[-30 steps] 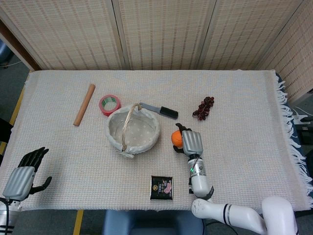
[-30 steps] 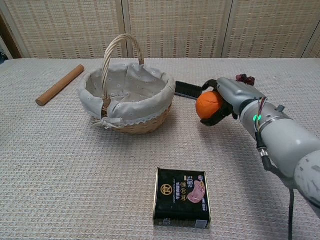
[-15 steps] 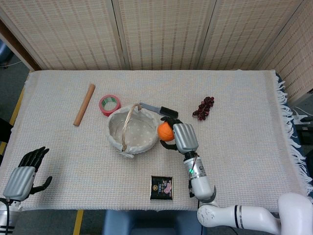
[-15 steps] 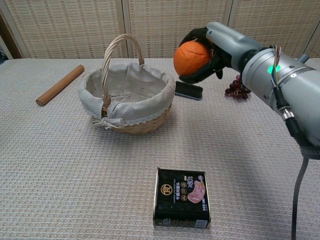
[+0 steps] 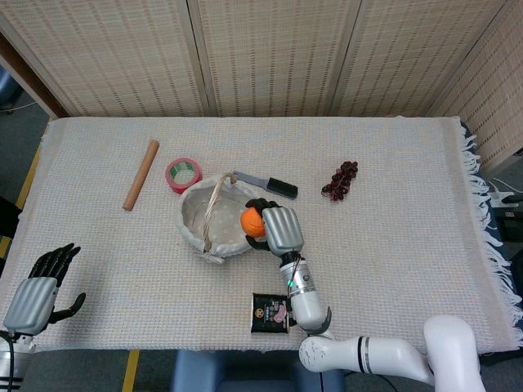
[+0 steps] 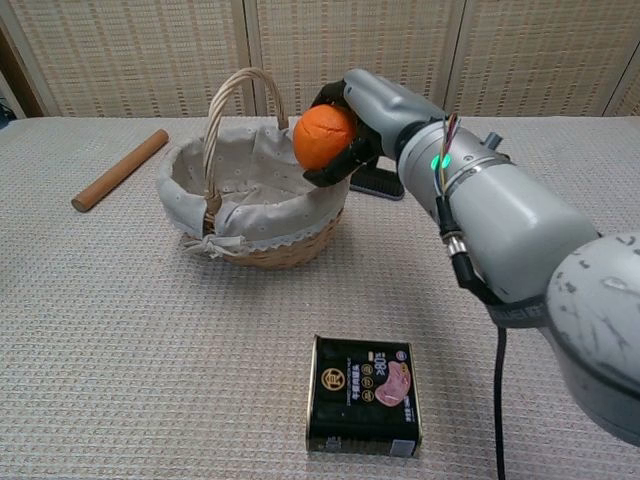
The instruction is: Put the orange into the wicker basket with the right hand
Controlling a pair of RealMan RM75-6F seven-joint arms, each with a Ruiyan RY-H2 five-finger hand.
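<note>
The right hand (image 5: 273, 229) has its fingers (image 6: 335, 95) wrapped around the orange (image 6: 324, 137), grasping it from behind and above so the fruit faces out from the palm toward the wicker basket (image 6: 262, 245). The orange hangs in the air over the basket's near-right rim, just inside the edge in the head view, clear of the cloth lining below the fingers. The basket's spotted lining is bare; nothing lies in the bowl, and its arched handle (image 6: 236, 95) stands upright on the far side of the fruit from the palm. Just behind the fingers, on the surface (image 5: 392, 237), lies a black-bristled brush (image 5: 266, 184), and well out beyond the back of the hand a bunch of dark grapes (image 5: 341, 180). Below the wrist sits a black tin (image 6: 364, 395). Past the basket from the fingers are a red tape roll (image 5: 183, 174) and a wooden rod (image 5: 140, 174). The left hand (image 5: 37, 290) hovers over the surface's near-left corner, fingers (image 5: 56, 258) released and spread, holding nothing.
</note>
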